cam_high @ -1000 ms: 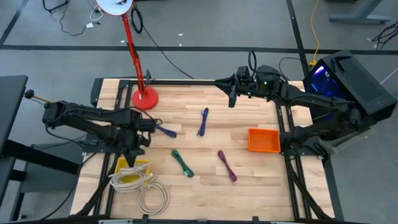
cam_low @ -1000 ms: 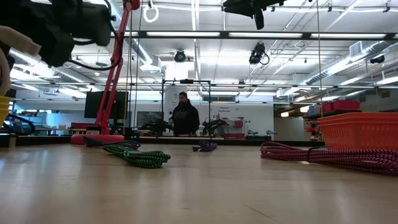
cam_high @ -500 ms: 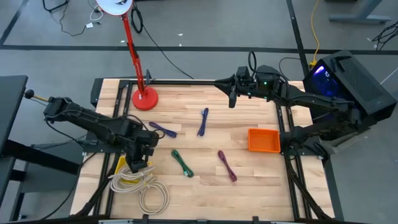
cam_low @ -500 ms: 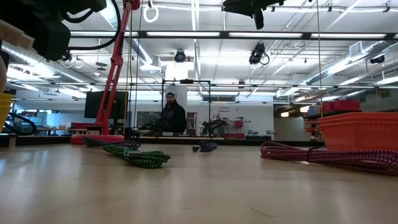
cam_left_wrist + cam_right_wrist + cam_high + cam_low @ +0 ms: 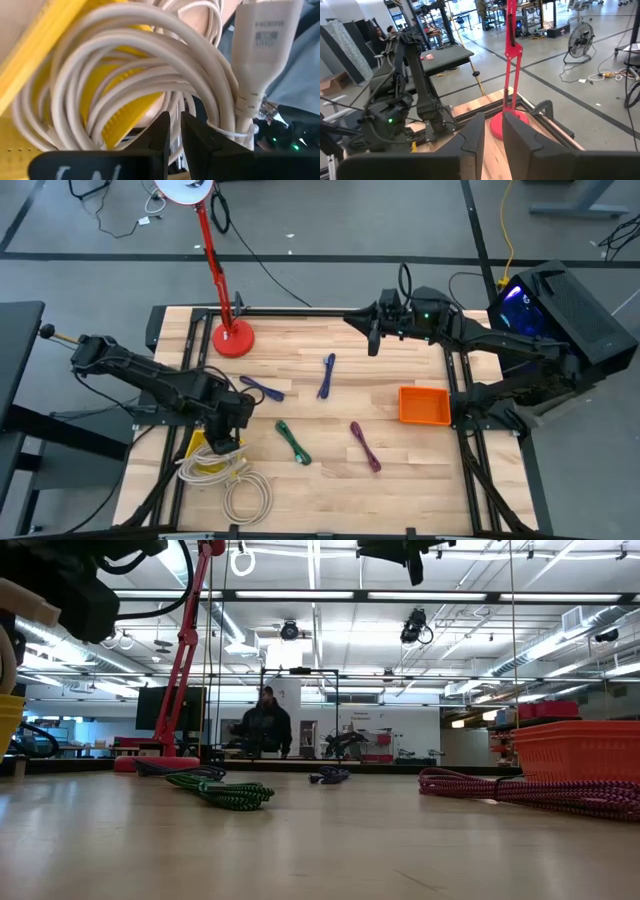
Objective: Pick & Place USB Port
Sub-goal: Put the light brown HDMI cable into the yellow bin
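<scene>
A white cable coil [image 5: 215, 470] lies over the yellow bin [image 5: 195, 445] at the table's near left, with a second coil [image 5: 248, 498] trailing nearer. In the left wrist view the cable [image 5: 150, 60] fills the picture, and its plug [image 5: 262, 45] reads HDMI. My left gripper [image 5: 222, 442] sits right on the coil with its fingers shut [image 5: 175, 135]. In the low view a strand [image 5: 30, 605] shows beside it, above the bin [image 5: 8, 720]. My right gripper [image 5: 373, 340] waits high over the far edge, slightly open. My left gripper comes down from above onto the bundled loops of the white cable [image 5: 200, 117], close to where a thin tie binds them below the plug. Its fingertips cover the exact spot, so I cannot tell how many strands are pinched. Part of the coil rests on the yellow bin.
An orange bin [image 5: 424, 405] stands at the right. Coiled cables lie mid-table: green [image 5: 293, 442], magenta [image 5: 365, 447], blue [image 5: 327, 375], purple [image 5: 262, 388]. A red lamp [image 5: 232, 338] stands at the far left. Bare wood shows between them. A person [image 5: 262, 725] is in the room behind.
My left gripper has moved a little toward the near edge and to the right, ending over the coil on the yellow bin, then held there. The person in the room behind has walked to the left. The right arm has stayed still.
</scene>
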Action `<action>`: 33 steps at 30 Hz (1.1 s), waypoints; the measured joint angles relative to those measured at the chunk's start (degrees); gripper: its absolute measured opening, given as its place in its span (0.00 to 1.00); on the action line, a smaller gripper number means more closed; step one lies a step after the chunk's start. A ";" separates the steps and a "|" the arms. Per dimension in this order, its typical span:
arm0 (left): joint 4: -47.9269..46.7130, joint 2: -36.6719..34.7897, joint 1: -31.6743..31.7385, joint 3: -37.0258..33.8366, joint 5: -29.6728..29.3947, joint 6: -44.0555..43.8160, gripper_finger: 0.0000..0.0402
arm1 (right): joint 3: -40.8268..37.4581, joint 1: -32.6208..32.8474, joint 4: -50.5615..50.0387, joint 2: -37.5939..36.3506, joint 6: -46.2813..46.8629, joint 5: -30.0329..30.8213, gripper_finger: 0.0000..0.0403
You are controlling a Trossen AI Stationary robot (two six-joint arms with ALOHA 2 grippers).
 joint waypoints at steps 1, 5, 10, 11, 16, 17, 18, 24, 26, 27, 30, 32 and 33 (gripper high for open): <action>0.00 0.00 0.00 0.00 -0.39 0.00 0.12 | 0.00 0.13 0.00 -0.01 -0.03 0.01 0.18; 0.00 0.00 0.02 0.00 -1.75 -0.28 0.12 | 0.00 0.24 -0.04 0.00 0.01 0.02 0.18; -0.38 0.00 0.04 0.00 -4.06 0.17 0.12 | 0.00 0.22 -0.12 0.00 0.06 0.15 0.18; -0.43 0.00 0.04 0.00 -4.30 0.11 0.12 | 0.00 0.19 -0.13 -0.01 0.06 0.15 0.18; -0.85 0.00 0.04 0.00 -4.90 1.24 0.12 | 0.00 0.19 -0.11 -0.02 0.08 0.15 0.18; -1.12 0.00 0.04 0.00 -5.14 1.72 0.12 | 0.00 0.22 -0.11 -0.02 0.10 0.15 0.18; -1.49 0.00 0.04 0.00 -5.37 2.23 0.12 | 0.00 0.20 -0.11 0.00 0.12 0.16 0.18; -4.76 0.00 0.94 0.02 -6.04 5.09 0.12 | 0.00 0.21 -0.11 0.00 0.13 0.17 0.18; -5.64 0.00 1.37 0.04 -6.47 6.48 0.12 | 0.00 0.21 -0.11 0.00 0.14 0.17 0.18; -5.66 0.00 1.60 0.04 -6.72 7.33 0.12 | 0.00 0.19 -0.11 0.00 0.12 0.17 0.18; -5.66 0.00 2.40 0.04 -7.77 9.23 0.12 | 0.00 0.20 -0.11 0.00 0.12 0.17 0.18; -6.02 0.00 2.84 0.04 -8.26 11.35 0.12 | 0.00 0.19 -0.24 -0.02 0.12 0.20 0.18; -6.59 0.00 2.99 0.04 -8.75 12.36 0.12 | 0.00 0.19 -0.38 -0.01 0.12 0.20 0.18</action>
